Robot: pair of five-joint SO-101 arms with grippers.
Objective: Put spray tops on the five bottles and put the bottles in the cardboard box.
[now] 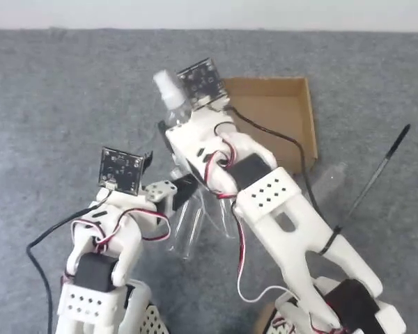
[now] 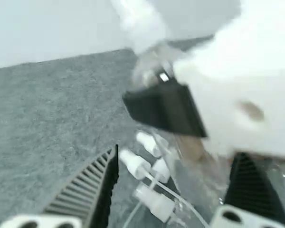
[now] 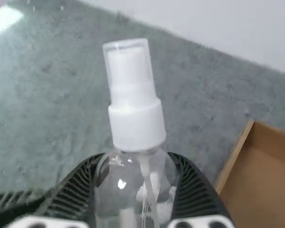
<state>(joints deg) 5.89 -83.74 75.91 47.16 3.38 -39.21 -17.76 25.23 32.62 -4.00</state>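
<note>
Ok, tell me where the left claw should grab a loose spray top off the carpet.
Probably the wide collar of the spray top, not its thin tube. It lies on its side on the carpet, so bring the left claw down from above, closing across it.

The right arm (image 1: 265,191) hides the held bottle (image 1: 175,108) below its neck and a corner of the cardboard box (image 1: 275,115) — the clear bottles (image 1: 188,226) lying beneath are half covered too. Close to the left wrist camera, that arm is a blur.
</note>
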